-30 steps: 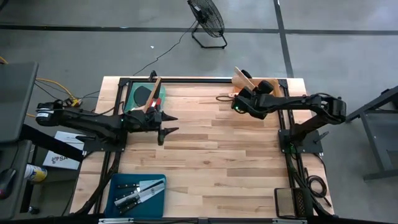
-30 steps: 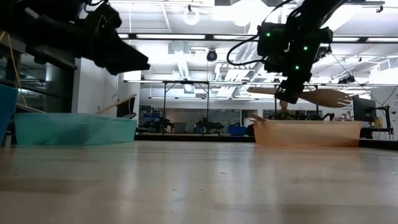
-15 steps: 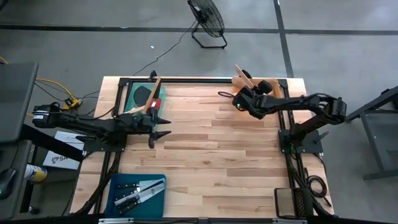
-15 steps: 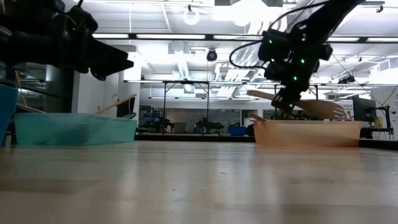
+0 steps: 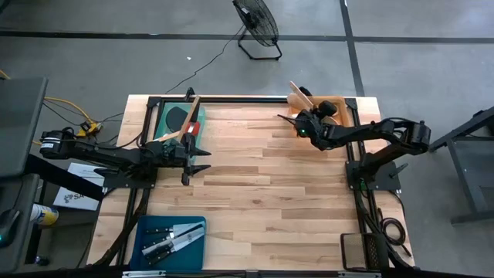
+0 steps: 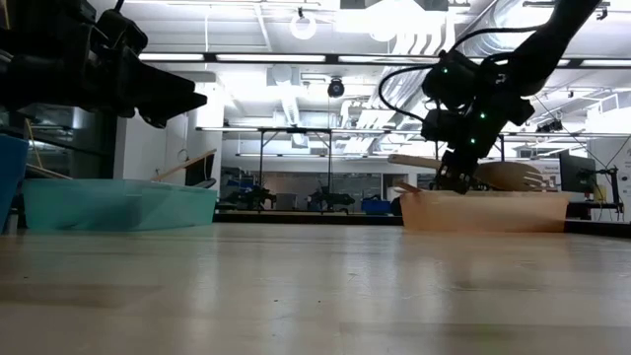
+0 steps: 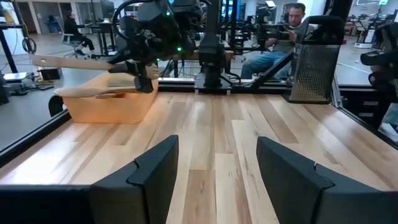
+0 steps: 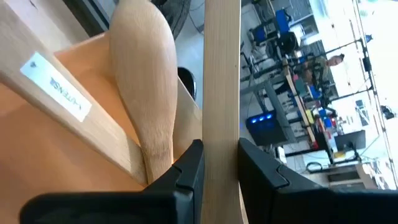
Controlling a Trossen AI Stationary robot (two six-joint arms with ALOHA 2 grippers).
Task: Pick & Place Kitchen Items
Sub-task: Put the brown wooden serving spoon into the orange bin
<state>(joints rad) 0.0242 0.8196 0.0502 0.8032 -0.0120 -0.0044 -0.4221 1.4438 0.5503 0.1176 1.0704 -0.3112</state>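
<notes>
The right pincer (image 5: 302,123) now sits lower at the orange tray (image 5: 340,103) with its wooden utensil (image 6: 498,174); the left pincer (image 5: 194,161) has drawn back, away from the surface's (image 5: 262,193) middle.

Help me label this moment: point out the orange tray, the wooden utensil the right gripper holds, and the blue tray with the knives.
orange tray (image 6: 493,212): low view, on its front wall.
wooden utensil (image 8: 221,74): right wrist view, on its flat handle above the fingers.
blue tray (image 5: 147,232): high view, on its bare floor near one edge.
</notes>
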